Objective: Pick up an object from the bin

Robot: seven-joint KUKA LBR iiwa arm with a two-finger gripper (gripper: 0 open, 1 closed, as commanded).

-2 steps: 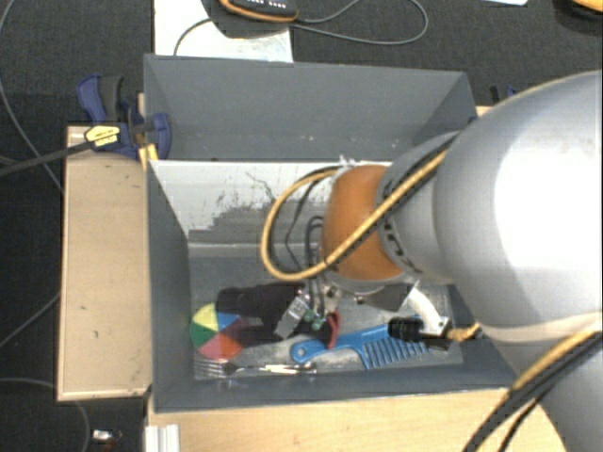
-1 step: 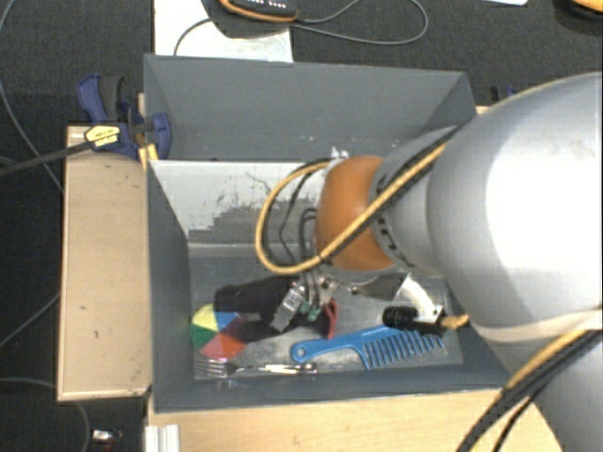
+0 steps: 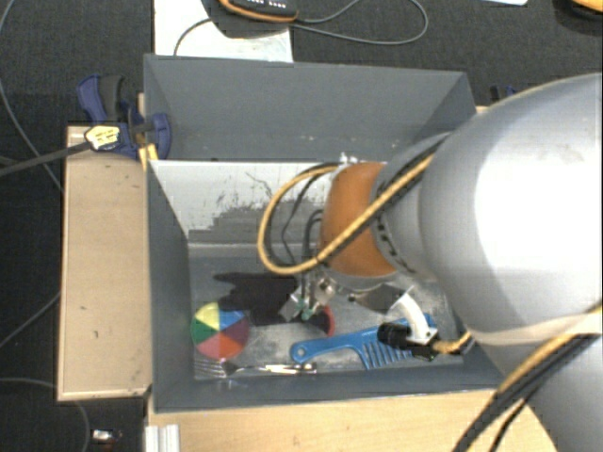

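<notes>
Low inside grey metal bin, gripper, closure unclear, beside toothed blue plastic comb

The grey arm runs off the picture at 3 and 5 o'clock and covers the bin from 1 to 4 o'clock, right wall and floor alike. The gripper is largely tucked under the orange wrist cover. At its 5 o'clock a small red thing is half covered, its kind unclear. A white and blue thing at the bin's 4 o'clock disappears under the arm, and the blue comb loses its 3 o'clock end beneath it. The black thing at the gripper's 9 o'clock merges with shadow.
</notes>
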